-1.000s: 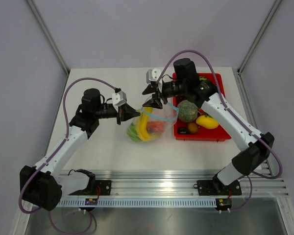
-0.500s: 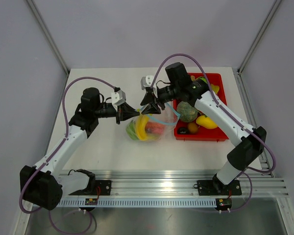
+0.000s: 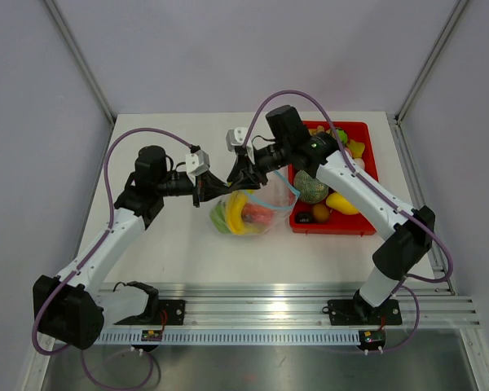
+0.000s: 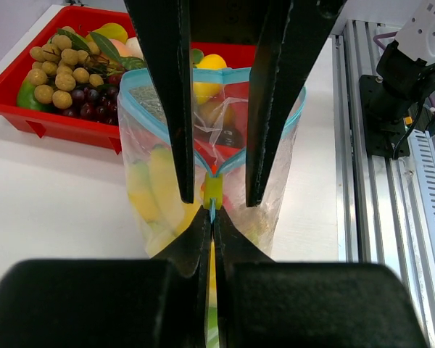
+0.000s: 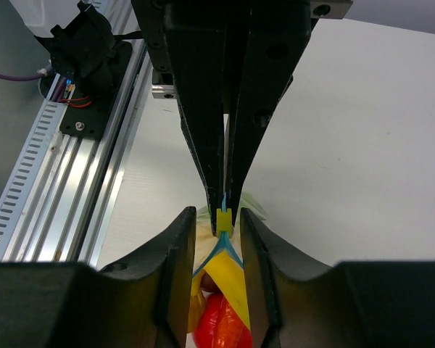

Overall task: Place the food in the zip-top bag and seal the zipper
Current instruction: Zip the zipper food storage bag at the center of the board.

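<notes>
The clear zip-top bag (image 3: 257,210) stands at mid-table with a yellow banana (image 5: 228,279), a red fruit (image 5: 221,326) and greens inside. Its teal zipper (image 4: 141,109) gapes open behind a yellow-green slider (image 4: 213,190). My left gripper (image 3: 225,186) is shut on the zipper's end just before the slider, as the left wrist view (image 4: 212,214) shows. My right gripper (image 3: 243,175) is open; in the right wrist view (image 5: 217,217) its jaws stand either side of the slider (image 5: 223,220) with small gaps.
The red tray (image 3: 334,230) sits right of the bag with a green melon (image 3: 312,186), yellow fruit (image 3: 344,202), brown nuts (image 4: 58,69) and dark grapes. The aluminium rail (image 3: 310,305) runs along the near edge. The two grippers' fingertips nearly meet.
My right gripper has moved left along the bag's mouth, up to the left gripper's tips and around the slider. The left gripper has kept its hold.
</notes>
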